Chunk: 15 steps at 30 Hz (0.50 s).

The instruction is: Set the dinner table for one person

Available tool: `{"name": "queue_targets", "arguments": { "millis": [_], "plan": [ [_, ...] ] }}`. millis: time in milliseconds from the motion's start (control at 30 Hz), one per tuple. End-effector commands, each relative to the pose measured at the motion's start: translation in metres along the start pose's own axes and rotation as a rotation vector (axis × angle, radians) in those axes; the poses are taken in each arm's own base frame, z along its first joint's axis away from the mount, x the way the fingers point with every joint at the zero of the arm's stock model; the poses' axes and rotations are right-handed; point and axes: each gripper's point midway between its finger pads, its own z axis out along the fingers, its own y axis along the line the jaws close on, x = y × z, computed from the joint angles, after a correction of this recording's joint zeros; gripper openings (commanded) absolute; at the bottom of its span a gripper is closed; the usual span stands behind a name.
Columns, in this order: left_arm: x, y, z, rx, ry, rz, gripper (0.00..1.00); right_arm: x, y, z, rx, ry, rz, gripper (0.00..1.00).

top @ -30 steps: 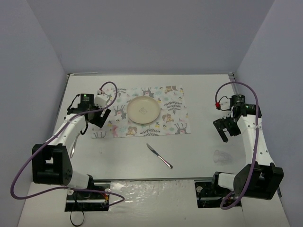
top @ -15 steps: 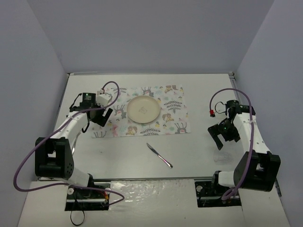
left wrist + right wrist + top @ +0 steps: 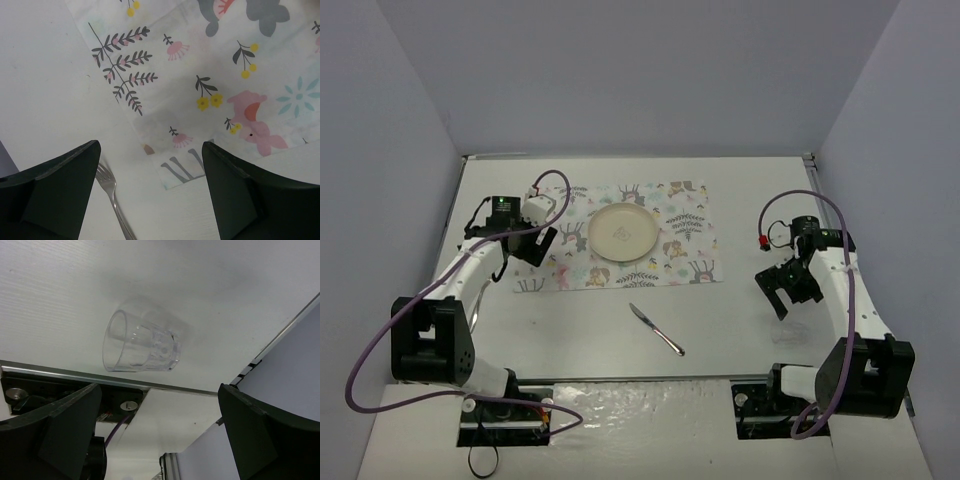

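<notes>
Over by the right edge of the tabletop (image 3: pixel 600 320), right tool (image 3: pixel 159 387) gapes wide above a clear glass (image 3: pixel 141 349); left tool (image 3: pixel 150 145), wide too, hovers over a fork (image 3: pixel 112 197) and a corner of the mat (image 3: pixel 200 75) near the left edge.

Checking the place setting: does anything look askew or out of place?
Yes. The knife lies diagonally on the bare table in front of the mat, away from the plate. The fork lies off the mat's left corner, and the glass sits by the near edge.
</notes>
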Motion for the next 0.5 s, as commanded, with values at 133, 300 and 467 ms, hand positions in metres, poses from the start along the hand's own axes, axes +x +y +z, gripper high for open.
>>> {"name": "queue_targets", "arguments": {
  "millis": [133, 300, 467],
  "plan": [
    [-0.0380, 0.0176, -0.0323, -0.061, -0.118, -0.012, 0.80, 0.0003, -0.0104, 0.0083, 0.175, 0.111, -0.007, 1.00],
    [-0.0348, 0.0153, -0.0335, -0.058, -0.120, -0.013, 0.80, 0.0033, -0.0141, 0.0089, 0.213, 0.129, -0.002, 1.00],
    [-0.0332, 0.0147, -0.0276, -0.056, -0.117, -0.017, 0.80, 0.0038, -0.0142, 0.0078, 0.218, 0.125, -0.001, 1.00]
  ]
}}
